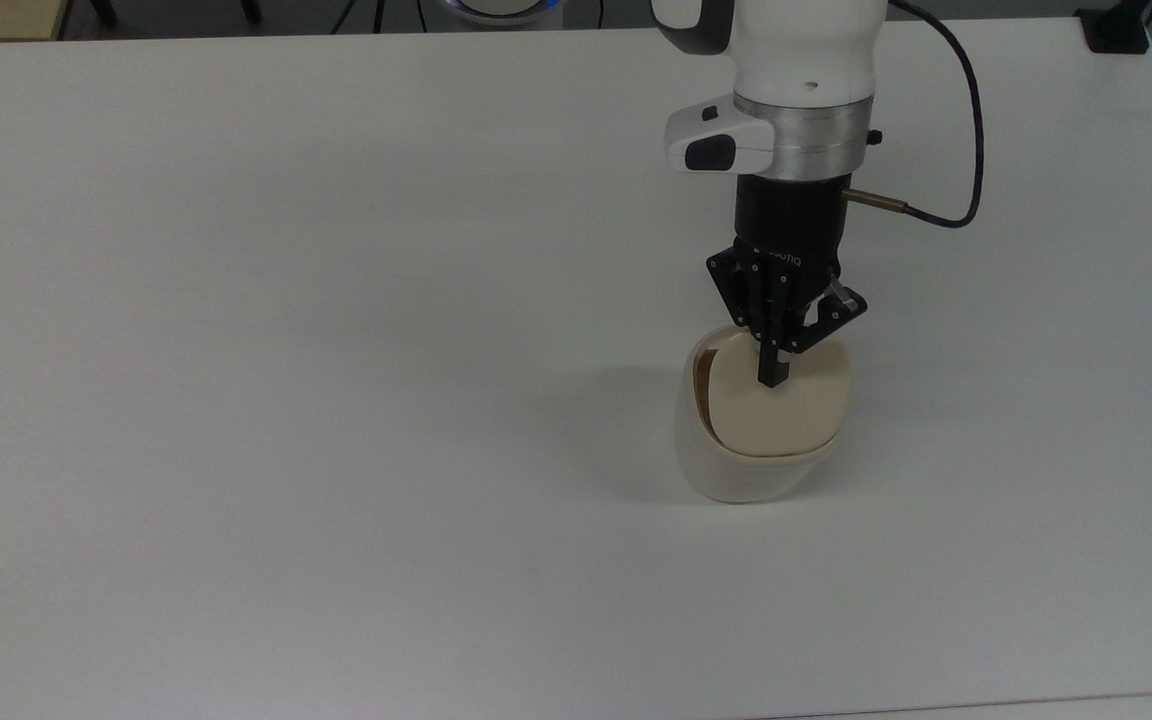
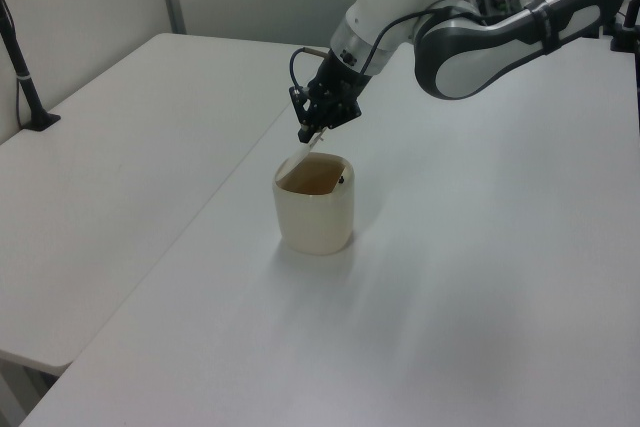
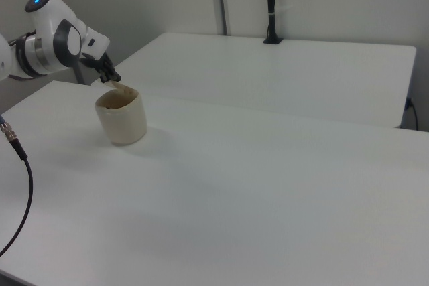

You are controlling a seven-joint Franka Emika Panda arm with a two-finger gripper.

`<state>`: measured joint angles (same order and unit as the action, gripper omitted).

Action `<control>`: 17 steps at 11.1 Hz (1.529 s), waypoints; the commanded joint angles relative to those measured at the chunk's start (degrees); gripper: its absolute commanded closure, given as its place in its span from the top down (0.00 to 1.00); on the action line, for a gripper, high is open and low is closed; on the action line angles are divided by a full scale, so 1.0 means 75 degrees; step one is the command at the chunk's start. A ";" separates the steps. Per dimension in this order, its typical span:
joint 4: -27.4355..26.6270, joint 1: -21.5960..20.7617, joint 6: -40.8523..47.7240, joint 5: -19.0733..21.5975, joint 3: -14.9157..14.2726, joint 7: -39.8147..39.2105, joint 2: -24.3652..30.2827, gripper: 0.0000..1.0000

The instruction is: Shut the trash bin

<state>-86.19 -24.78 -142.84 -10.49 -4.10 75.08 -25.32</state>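
- Gripper [image 1: 769, 378] fingers are drawn together, pushing on the lid's outer face near its free edge; in the top view the black fingertip sits on the lid's upper part, near its far edge.
- Arm [image 1: 796, 90] comes in from the top view's upper edge, white housing over a black wrist, with a dark cable [image 1: 946, 120] looping off on the top view's right.
- In the left view the gripper [image 2: 308, 135] hangs just above the rim on the bin's far side, and the lid [image 2: 303, 159] shows as a thin tilted sliver below it.
- Bin's mouth is partly covered: in the top view a narrow brown crescent of interior remains open on the top view's left.
- Trash bin [image 1: 736, 470], cream-white, stands upright on the white table [image 1: 286, 350], toward the top view's right of centre.
- In the right view the trash bin [image 3: 123, 123] stands near the right view's left, the gripper [image 3: 109, 78] at its rim.
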 commanded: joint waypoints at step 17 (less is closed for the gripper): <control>-0.1223 0.0093 0.0681 -0.0137 0.0452 -0.0953 0.0282 0.00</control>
<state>-93.62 -24.72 -138.66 -10.65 -1.80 68.66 -22.68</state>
